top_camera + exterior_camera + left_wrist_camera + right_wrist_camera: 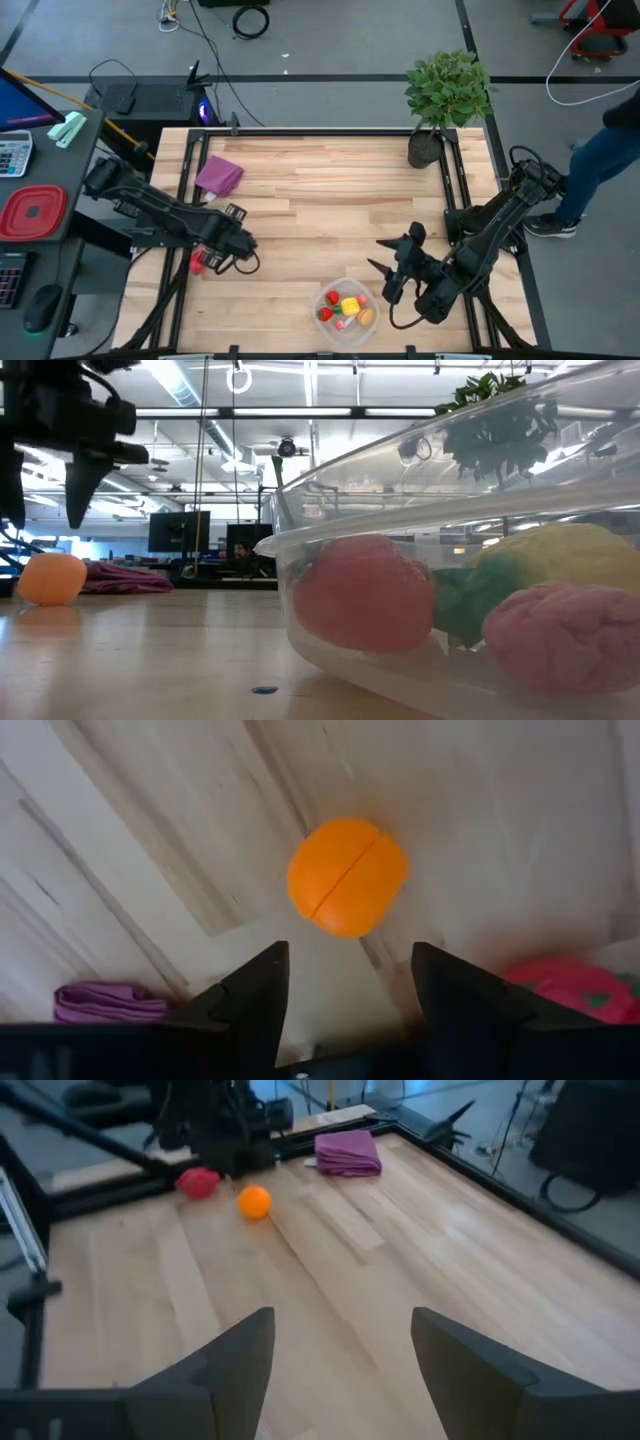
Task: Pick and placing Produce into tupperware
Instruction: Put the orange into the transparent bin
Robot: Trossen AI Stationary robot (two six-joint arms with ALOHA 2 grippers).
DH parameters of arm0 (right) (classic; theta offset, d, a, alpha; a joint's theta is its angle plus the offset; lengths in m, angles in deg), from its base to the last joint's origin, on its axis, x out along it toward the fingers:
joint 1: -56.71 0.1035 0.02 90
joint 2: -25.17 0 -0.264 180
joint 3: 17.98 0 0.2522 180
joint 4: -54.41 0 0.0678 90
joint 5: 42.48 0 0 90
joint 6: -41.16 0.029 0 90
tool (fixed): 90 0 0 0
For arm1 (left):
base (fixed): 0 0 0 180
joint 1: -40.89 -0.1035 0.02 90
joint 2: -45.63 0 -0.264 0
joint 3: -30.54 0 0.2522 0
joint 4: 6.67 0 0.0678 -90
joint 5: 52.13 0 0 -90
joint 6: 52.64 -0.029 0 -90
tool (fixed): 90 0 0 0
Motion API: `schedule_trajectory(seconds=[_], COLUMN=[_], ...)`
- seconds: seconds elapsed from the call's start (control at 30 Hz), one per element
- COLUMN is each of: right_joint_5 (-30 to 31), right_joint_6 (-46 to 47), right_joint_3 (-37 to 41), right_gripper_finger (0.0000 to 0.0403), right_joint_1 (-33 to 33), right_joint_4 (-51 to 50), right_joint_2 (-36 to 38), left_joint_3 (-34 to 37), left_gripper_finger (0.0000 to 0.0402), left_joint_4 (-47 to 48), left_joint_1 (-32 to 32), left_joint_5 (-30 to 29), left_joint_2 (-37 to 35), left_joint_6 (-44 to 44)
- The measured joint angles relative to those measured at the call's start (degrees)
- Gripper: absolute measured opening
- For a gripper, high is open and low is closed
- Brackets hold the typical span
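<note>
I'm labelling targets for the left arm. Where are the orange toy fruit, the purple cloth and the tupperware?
orange toy fruit (347, 876): left wrist view, middle of its top, on the seam.
purple cloth (219, 176): high view, centre of the fold.
tupperware (322, 298): high view, its clear left rim.

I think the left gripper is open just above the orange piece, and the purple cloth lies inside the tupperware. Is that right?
Not fully. The purple cloth lies on the table, far from the tupperware, as the high view shows. The left gripper is indeed open above the orange piece.

Purple cloth, potted plant, perhaps a calculator.
</note>
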Motion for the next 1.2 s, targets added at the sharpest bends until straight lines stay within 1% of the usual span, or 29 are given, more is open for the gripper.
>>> schedule_trajectory(seconds=[0.13, 0.3, 0.43, 0.6, 0.77, 0.97, 1.03, 1.2], right_joint_5=[0.1, 0.1, -0.1, -0.4, -2.2, -2.1, -2.0, -1.9], right_joint_6=[3.1, 5.3, 9.2, 12.8, 16.4, 16.9, 16.9, 16.6], right_joint_3=[0.0, 0.0, 0.0, 0.0, 0.0, 0.0, 0.0, 0.0], right_gripper_finger=[0.0246, 0.0246, 0.0246, 0.0246, 0.0246, 0.0246, 0.0246, 0.0246], right_joint_1=[-0.5, -1.5, -2.0, -1.9, -1.5, -1.5, -1.5, -1.5], right_joint_4=[0.2, 0.3, 0.3, 0.3, 0.3, 1.3, 1.9, 3.1], right_joint_2=[0.0, 0.0, 0.0, 0.0, 0.0, -0.4, -0.5, -0.5], left_joint_3=[0.0, 0.0, 0.0, 0.0, 0.0, 0.0, 0.0, 0.0], left_gripper_finger=[0.0224, 0.0218, 0.0225, 0.0239, 0.0257, 0.0266, 0.0266, 0.0265], left_joint_4=[0.5, 0.5, 0.5, -0.5, -1.2, -1.9, -2.7, -4.4], left_joint_1=[-1.5, -2.0, -2.0, -2.0, -1.9, -1.9, -1.9, -1.9], left_joint_5=[0.0, -0.1, -1.8, -2.2, -2.2, -2.2, -2.1, 1.4], left_joint_2=[3.4, 5.7, 6.2, 6.2, 6.2, 6.2, 6.2, 6.2], left_joint_6=[-5.6, -12.4, -12.7, -13.4, -17.1, -23.1, -23.3, -23.2])
